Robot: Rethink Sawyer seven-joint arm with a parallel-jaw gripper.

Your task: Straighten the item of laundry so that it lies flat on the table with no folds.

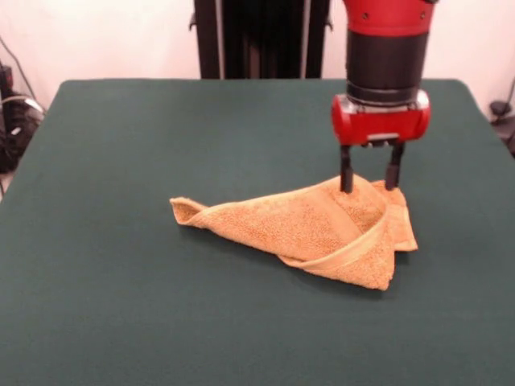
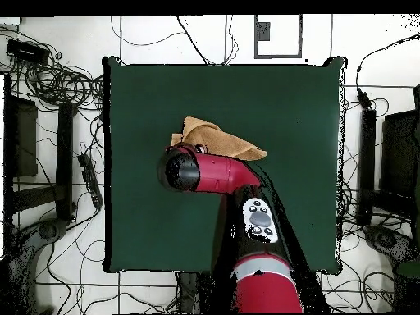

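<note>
Front view: we see the pincer (image 1: 370,178) in the upper right of the frame, hanging straight down from a red wrist block beneath the red and black arm (image 1: 385,48). Its two dark fingers (image 1: 346,170) stand parted by a moderate gap, tips down above the raised far edge of the towel (image 1: 322,227). The left finger's tip hovers above the terry where the cloth peaks; the right finger's tip hovers above the cloth's edge just beside it. No cloth is pinched between them, and nothing is lifted clear of the table (image 1: 121,241).

The towel lies right of centre in the frame, bunched into a rough triangle. One pointed corner trails toward the left; the bulk is folded over itself at the right, where a flat woven band (image 1: 358,245) curves down the fold and a lower corner points toward the bottom of the frame. All of it rests on the dark green tabletop, well apart from every table edge.

Overhead view: we find the arm (image 2: 221,174) reaching up from the bottom of the frame and covering the pincer. The towel (image 2: 225,141) shows just above the wrist, near the table's (image 2: 303,107) middle, its pointed end toward the right
</note>
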